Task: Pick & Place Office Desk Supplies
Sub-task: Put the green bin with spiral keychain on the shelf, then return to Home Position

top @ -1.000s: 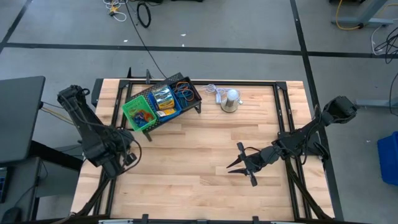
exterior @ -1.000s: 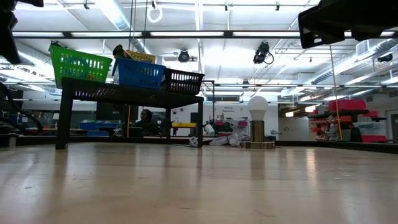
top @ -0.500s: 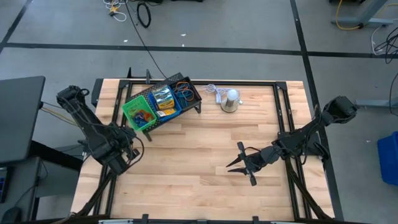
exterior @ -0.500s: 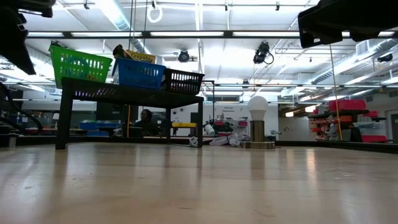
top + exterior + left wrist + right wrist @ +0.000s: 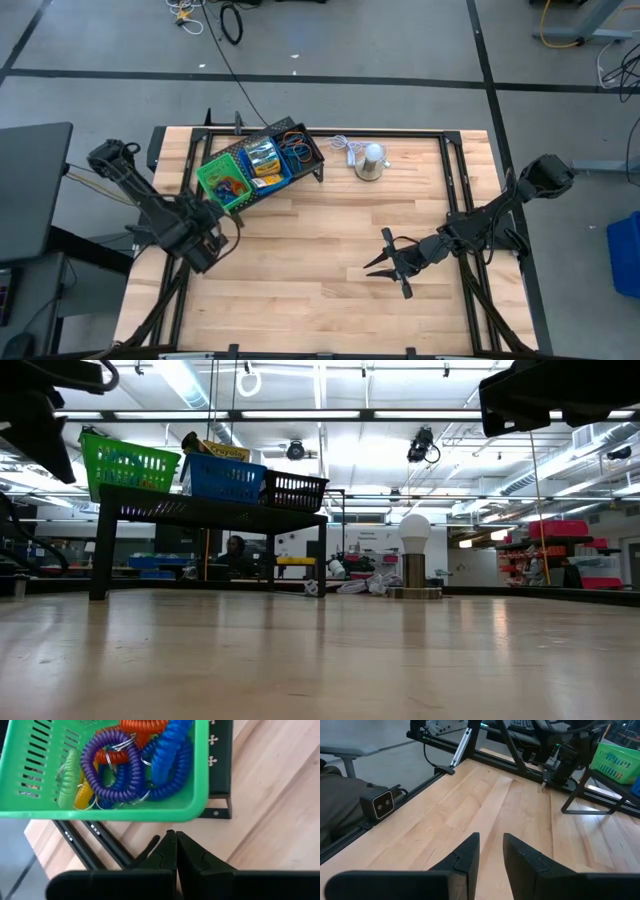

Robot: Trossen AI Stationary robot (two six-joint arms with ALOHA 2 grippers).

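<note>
A black mesh rack (image 5: pixel 265 165) at the table's far left carries three small trays. The green tray (image 5: pixel 100 812) holds coiled loops: purple (image 5: pixel 107 760), blue (image 5: pixel 170 760) and orange (image 5: pixel 142 725). The blue tray (image 5: pixel 262 165) holds yellow-green crayon boxes (image 5: pixel 225 452). The black-mesh tray (image 5: pixel 298 148) holds more loops. My left gripper (image 5: pixel 175 845) is shut and empty; it hovers just off the green tray's near wall, tipped downward. My right gripper (image 5: pixel 376 256) stands open over the bare table right of centre, nothing between its fingers (image 5: pixel 470 852).
A silver dome-shaped lamp (image 5: pixel 371 162) with a white cord stands right of the rack at the far edge. Black frame rails (image 5: pixel 95 845) run along the table's left edge below my left gripper. Bare wood (image 5: pixel 300 250) lies between the two grippers.
My left gripper has moved toward the table's far edge and the green tray, sinking a little and turning as it went; it has stayed shut. My right gripper has kept still.
</note>
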